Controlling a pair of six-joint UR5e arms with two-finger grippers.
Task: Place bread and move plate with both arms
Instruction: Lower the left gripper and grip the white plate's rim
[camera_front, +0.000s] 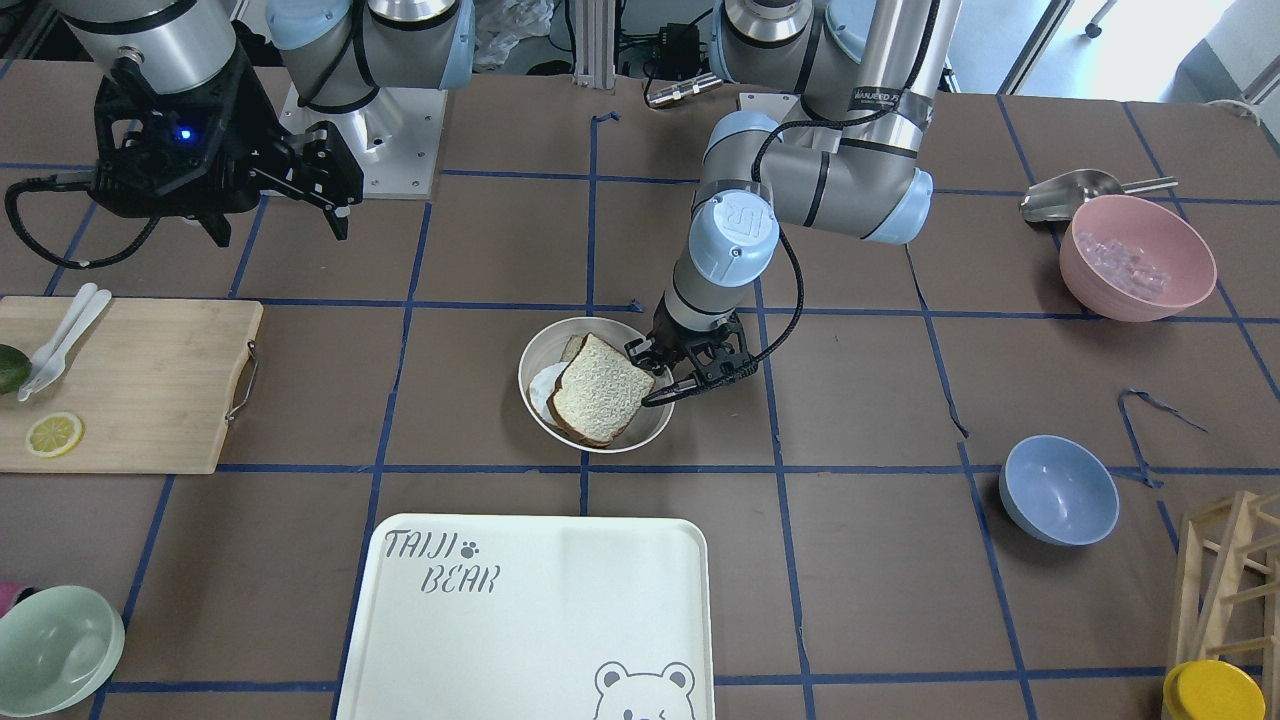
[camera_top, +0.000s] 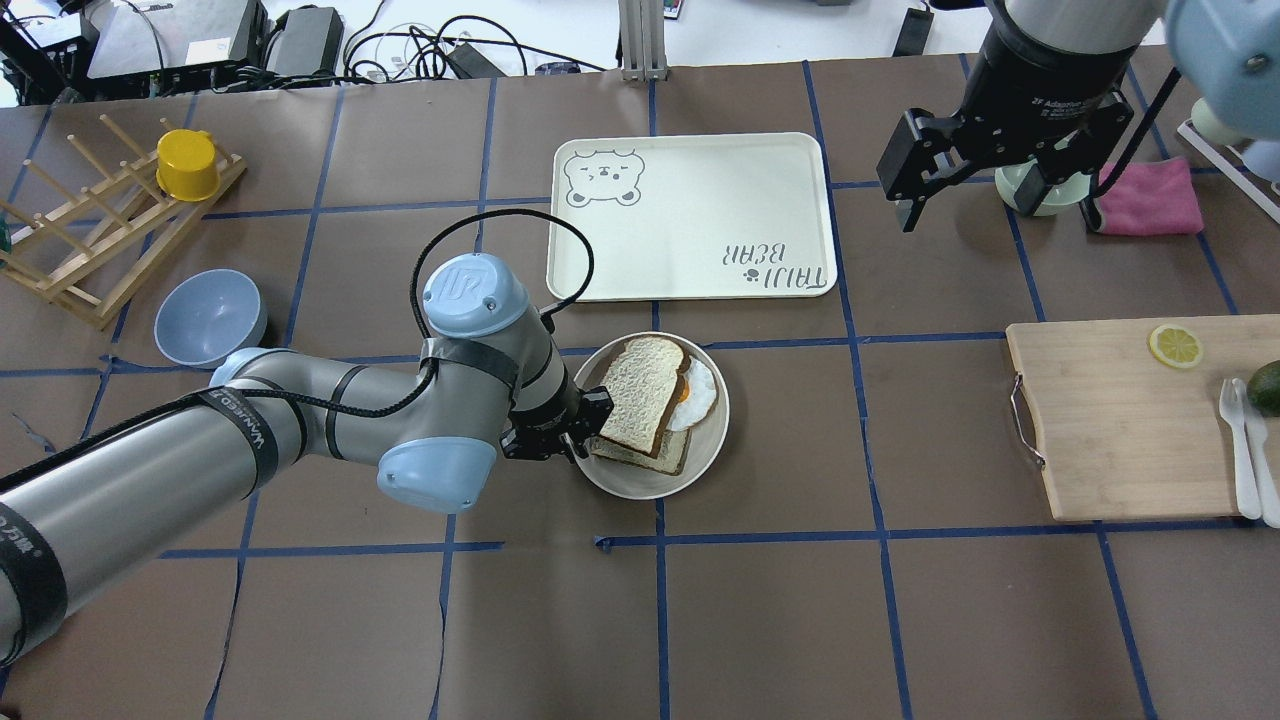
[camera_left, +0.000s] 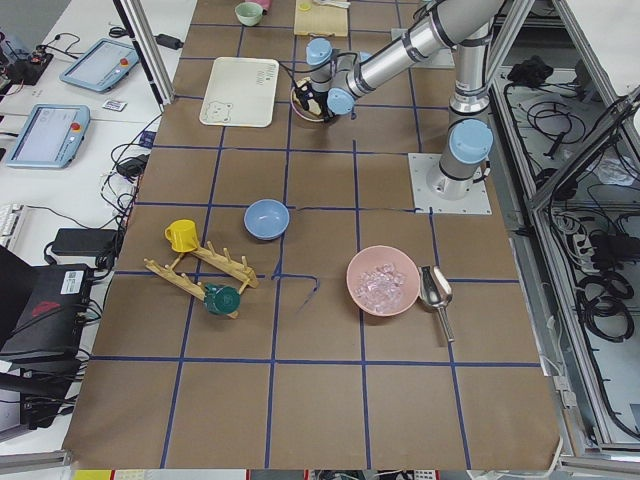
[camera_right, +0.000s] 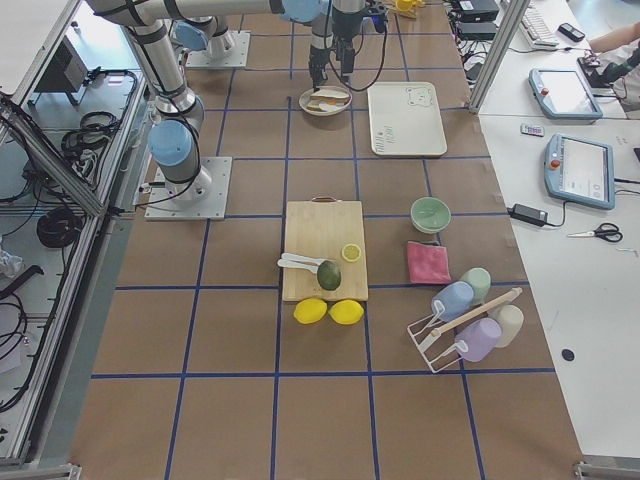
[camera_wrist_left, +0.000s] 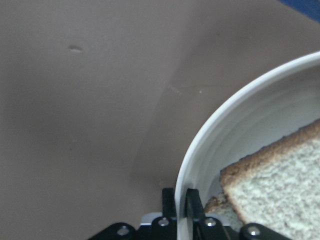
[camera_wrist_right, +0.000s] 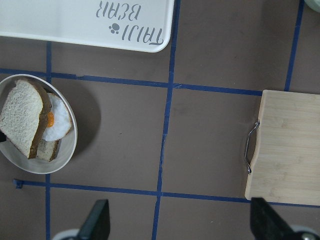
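Observation:
The bread (camera_top: 640, 393) lies tilted on a fried egg and a second, beiger slice in the round cream plate (camera_top: 700, 455) at the table's middle. It also shows in the front view (camera_front: 600, 392) and the right wrist view (camera_wrist_right: 22, 116). My left gripper (camera_top: 585, 432) is shut on the plate's near-left rim; the left wrist view shows its two fingers pinching the rim (camera_wrist_left: 225, 125). My right gripper (camera_top: 995, 200) hangs open and empty, high above the far right of the table, well apart from the plate.
The bear tray (camera_top: 690, 215) lies just beyond the plate. A wooden cutting board (camera_top: 1110, 420) with a lemon slice and cutlery is to the right. A blue bowl (camera_top: 210, 315) and a dish rack (camera_top: 90, 240) are to the left.

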